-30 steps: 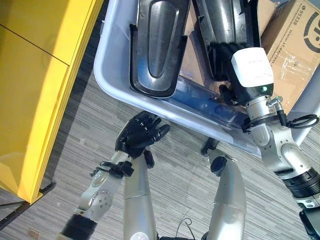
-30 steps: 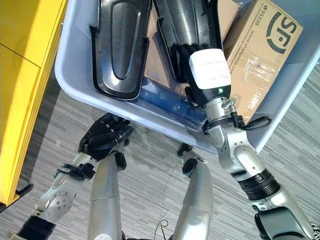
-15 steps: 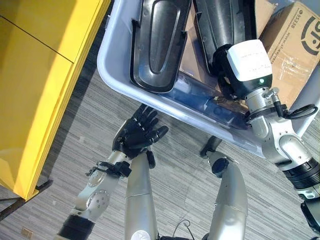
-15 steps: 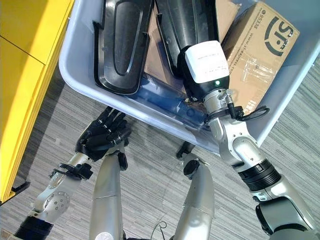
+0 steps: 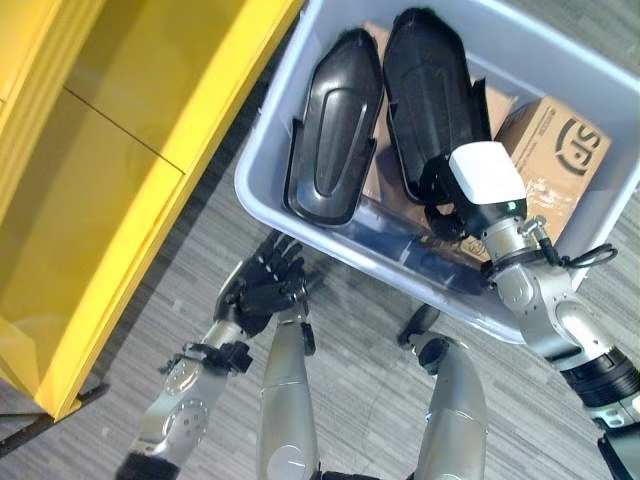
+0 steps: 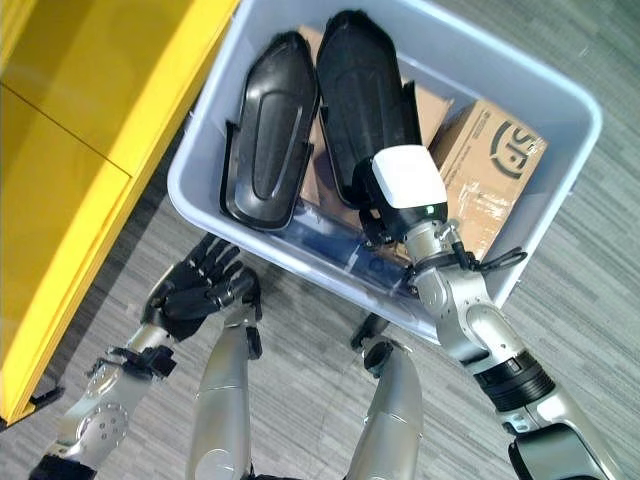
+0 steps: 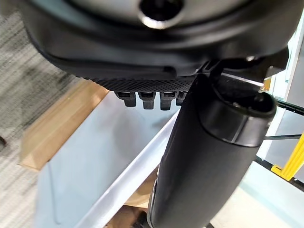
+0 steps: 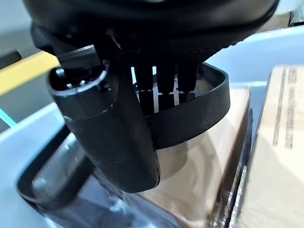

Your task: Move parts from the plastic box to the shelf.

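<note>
Parts (image 5: 327,140) lie in the box (image 5: 262,160); right hand (image 6: 382,222) clamps one part's (image 6: 362,110) rim, ready to lift. Left hand (image 5: 265,288) hangs open outside.

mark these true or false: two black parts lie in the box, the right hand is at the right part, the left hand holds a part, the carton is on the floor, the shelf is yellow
1. Two black parts lie in the box. True: left part, right part.
2. The right hand is at the right part. True: its fingers hook over that part's rim.
3. The left hand holds a part. False: it is open and holds nothing, outside the box.
4. The carton is on the floor. False: it sits inside the box.
5. The shelf is yellow. True.
</note>
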You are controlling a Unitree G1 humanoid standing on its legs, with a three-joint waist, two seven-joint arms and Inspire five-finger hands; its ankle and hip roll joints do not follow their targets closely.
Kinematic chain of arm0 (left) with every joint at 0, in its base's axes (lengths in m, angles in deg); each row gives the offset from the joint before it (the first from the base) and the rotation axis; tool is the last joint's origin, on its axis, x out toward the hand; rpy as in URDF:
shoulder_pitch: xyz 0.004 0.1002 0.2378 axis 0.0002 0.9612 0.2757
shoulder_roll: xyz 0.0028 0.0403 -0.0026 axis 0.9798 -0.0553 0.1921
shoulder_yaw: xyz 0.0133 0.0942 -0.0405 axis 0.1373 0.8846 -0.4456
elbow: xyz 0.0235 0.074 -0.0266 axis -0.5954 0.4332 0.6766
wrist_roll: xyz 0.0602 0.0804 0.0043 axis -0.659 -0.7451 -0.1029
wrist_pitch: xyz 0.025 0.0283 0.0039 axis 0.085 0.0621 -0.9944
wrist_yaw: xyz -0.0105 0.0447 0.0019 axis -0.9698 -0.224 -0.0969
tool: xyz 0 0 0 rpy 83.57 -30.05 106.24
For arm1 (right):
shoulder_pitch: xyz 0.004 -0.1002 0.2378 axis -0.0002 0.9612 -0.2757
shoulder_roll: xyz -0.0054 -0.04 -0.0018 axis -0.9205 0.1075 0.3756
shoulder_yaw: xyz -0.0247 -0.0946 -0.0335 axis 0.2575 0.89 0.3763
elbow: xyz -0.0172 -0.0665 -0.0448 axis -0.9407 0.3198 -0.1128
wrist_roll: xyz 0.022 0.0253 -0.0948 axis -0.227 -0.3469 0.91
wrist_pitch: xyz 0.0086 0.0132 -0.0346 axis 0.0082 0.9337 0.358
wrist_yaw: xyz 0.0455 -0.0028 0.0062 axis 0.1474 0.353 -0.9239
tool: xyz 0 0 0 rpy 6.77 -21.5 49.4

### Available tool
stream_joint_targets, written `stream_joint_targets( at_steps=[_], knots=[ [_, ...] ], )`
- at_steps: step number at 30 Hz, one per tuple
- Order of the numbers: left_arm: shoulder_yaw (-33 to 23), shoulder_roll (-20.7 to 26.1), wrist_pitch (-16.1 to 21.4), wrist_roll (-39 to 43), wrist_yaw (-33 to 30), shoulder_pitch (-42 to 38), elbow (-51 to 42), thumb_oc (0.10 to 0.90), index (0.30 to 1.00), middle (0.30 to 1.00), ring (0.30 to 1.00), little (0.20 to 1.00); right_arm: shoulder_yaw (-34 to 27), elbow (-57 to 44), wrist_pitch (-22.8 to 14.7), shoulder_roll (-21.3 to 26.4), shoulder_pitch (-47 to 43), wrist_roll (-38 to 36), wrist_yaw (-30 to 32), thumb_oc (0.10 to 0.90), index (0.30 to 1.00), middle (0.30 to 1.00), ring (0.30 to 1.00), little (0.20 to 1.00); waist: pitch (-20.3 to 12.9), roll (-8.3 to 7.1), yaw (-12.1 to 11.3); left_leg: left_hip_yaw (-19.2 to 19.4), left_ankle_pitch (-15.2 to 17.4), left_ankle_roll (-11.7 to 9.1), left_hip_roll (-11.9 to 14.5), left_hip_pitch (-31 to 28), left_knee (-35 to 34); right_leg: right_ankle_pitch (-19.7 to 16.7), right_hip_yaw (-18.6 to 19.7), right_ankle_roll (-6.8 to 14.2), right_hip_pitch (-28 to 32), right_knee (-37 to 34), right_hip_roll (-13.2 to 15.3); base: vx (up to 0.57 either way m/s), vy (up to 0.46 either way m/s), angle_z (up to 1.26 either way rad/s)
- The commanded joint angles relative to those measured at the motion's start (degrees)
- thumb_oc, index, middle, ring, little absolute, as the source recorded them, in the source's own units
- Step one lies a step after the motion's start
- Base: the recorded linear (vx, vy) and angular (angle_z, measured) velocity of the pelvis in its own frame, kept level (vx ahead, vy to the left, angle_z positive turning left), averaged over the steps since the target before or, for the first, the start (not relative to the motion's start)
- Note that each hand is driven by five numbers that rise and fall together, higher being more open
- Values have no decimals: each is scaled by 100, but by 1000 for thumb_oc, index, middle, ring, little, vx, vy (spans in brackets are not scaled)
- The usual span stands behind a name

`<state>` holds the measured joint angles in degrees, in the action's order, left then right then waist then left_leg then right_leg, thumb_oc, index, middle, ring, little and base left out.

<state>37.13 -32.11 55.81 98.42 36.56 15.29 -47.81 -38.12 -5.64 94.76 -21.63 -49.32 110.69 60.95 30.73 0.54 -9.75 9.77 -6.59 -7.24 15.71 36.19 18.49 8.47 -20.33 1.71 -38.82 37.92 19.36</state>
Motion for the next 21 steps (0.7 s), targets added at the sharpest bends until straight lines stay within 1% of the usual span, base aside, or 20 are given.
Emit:
stream_joint_targets(
  at_steps=[1, 3, 4, 5, 6, 7, 8, 10, 11, 13, 14, 16, 17, 18, 19, 21],
  knots=[
    [-249, -30, 618, -240, 204, 8, -1064, 900, 1000, 1000, 1000, 1000, -1118, -1296, -566, 200, -325, -503, 1264, 400, 300, 300, 300, 300, -93, 304, 5, 319, 374, 157, -44, -1252, -535, 101, -250, 727, 1098, -262, 53, 76, 31, -9],
    [-282, -49, 597, -267, 259, 83, -1082, 900, 1000, 1000, 1000, 1000, -1356, -1389, -711, 166, -255, -802, 1527, 400, 300, 300, 300, 300, -93, 316, 16, 341, 383, 173, -54, -1620, -610, 145, -250, 722, 1505, -382, 55, 69, 22, 1],
    [-289, -57, 572, -267, 263, 113, -1095, 900, 1000, 1000, 1000, 1000, -1413, -1416, -709, 162, -218, -860, 1533, 400, 300, 300, 300, 300, -94, 324, 17, 342, 381, 172, -56, -1716, -639, 149, -253, 719, 1618, -431, 46, 141, 58, 9],
    [-303, -101, 572, -342, 279, 283, -1137, 900, 1000, 1000, 1000, 1000, -1658, -1533, -761, 94, -31, -1203, 1768, 400, 300, 300, 300, 300, -234, 340, 25, 369, 358, 168, -56, -2069, -778, 151, -276, 686, 2069, -699, -13, 195, 57, 9],
    [-333, -102, 556, -360, 302, 402, -1173, 900, 1000, 1000, 1000, 1000, -1811, -1565, -752, 57, 126, -1379, 1904, 400, 300, 300, 300, 300, -391, 325, 29, 383, 355, 161, -66, -2223, -848, 132, -289, 673, 2304, -895, -56, 230, 68, 8],
    [-366, -110, 554, -367, 323, 490, -1214, 900, 1000, 1000, 1000, 1000, -1909, -1582, -761, -1, 258, -1551, 2039, 400, 300, 300, 300, 300, -509, 317, 27, 385, 348, 156, -79, -2349, -922, 119, -298, 661, 2492, -1054, -99, 152, 41, 8],
    [-381, -117, 576, -369, 328, 535, -1239, 900, 1000, 1000, 1000, 1000, -1949, -1594, -750, -42, 324, -1636, 2132, 400, 300, 300, 300, 300, -560, 316, 26, 386, 340, 153, -84, -2414, -968, 112, -305, 655, 2582, -1132, -123, 130, 48, 8],
    [-430, -146, 507, -369, 370, 668, -1274, 900, 1000, 1000, 1000, 1000, -2099, -1589, -815, -185, 676, -1778, 2238, 400, 300, 300, 300, 300, -792, 299, 19, 381, 310, 147, -112, -2639, -1121, 69, -330, 650, 2931, -1445, -198, 178, 51, 5],
    [-446, -193, 445, -391, 420, 783, -1301, 900, 1000, 1000, 1000, 1000, -2161, -1594, -859, -326, 979, -1841, 2293, 400, 300, 300, 300, 300, -972, 284, 3, 368, 289, 152, -127, -2808, -1223, 49, -353, 641, 3185, -1635, -264, 192, 55, 6],
    [-430, -258, 429, -420, 449, 859, -1294, 900, 1000, 1000, 1000, 1000, -2153, -1589, -895, -477, 1185, -1775, 2381, 400, 300, 300, 300, 300, -1112, 278, -18, 335, 266, 155, -147, -2930, -1312, 33, -359, 630, 3385, -1804, -327, 175, 84, 14],
    [-396, -297, 384, -605, 380, 935, -1275, 900, 1000, 1000, 1000, 1000, -2104, -1562, -971, -604, 1398, -1632, 2428, 400, 300, 300, 300, 300, -1283, 270, -38, 302, 229, 171, -165, -3026, -1378, -16, -364, 623, 3547, -1957, -390, 159, 105, 16],
    [-383, -322, 409, -636, 246, 982, -1215, 900, 1000, 1000, 1000, 1000, -2095, -1542, -1042, -653, 1531, -1526, 2431, 400, 300, 300, 300, 300, -1410, 256, -51, 288, 231, 179, -179, -3072, -1390, -35, -381, 622, 3657, -2046, -400, 165, 112, 19],
    [-463, -341, 378, -586, 124, 1078, -1192, 900, 1000, 1000, 1000, 1000, -2122, -1574, -1055, -666, 1707, -1474, 2386, 400, 300, 300, 300, 300, -1511, 215, -59, 281, 256, 182, -201, -3126, -1366, -33, -378, 616, 3799, -2128, -408, 177, 107, 15],
    [-493, -344, 385, -598, 66, 1111, -1185, 900, 1000, 1000, 1000, 1000, -2124, -1583, -1058, -668, 1754, -1450, 2370, 400, 300, 300, 300, 300, -1543, 206, -62, 278, 257, 185, -203, -3137, -1366, -40, -380, 612, 3830, -2157, -417, 164, 96, 8],
    [-555, -339, 363, -645, 77, 1174, -1156, 900, 1000, 1000, 1000, 1000, -2145, -1596, -1067, -665, 1849, -1446, 2370, 400, 300, 300, 300, 300, -1595, 183, -71, 273, 278, 195, -228, -3190, -1379, -46, -384, 619, 3899, -2200, -411, 113, 86, 6],
    [-752, -325, 333, -679, 331, 1325, -1132, 900, 1000, 1000, 1000, 1000, -2250, -1641, -1199, -630, 2033, -1529, 2331, 400, 300, 300, 300, 300, -1711, 132, -112, 292, 271, 198, -238, -3265, -1462, -69, -427, 648, 4032, -2324, -421, 97, 122, 12]
  ],
)
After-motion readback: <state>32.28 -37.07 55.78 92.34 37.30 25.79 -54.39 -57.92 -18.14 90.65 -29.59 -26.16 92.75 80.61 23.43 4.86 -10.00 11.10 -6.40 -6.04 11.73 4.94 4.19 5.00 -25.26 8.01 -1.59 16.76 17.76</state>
